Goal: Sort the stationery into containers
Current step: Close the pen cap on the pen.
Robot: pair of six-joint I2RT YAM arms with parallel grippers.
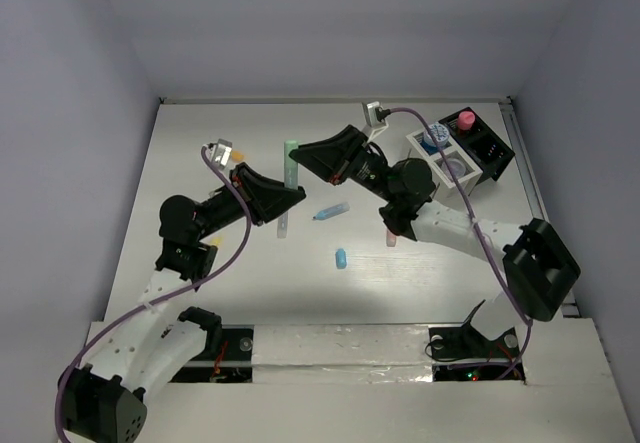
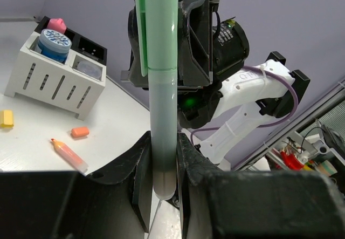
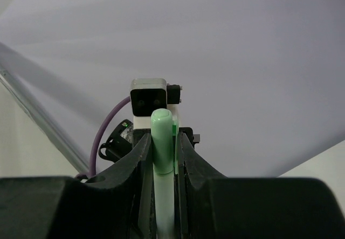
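Note:
A mint pen hangs above the table between my two grippers. My left gripper is shut on its pale lower end, as the left wrist view shows, with the pen standing upright. My right gripper is shut on the capped green end. The organizer stands at the far right, half white, half black. It holds a blue jar, a pink piece and a grey jar. It also shows in the left wrist view.
On the table lie a blue pen, a blue capsule and a pink piece. The left wrist view shows a yellow piece, an orange piece and an orange pen.

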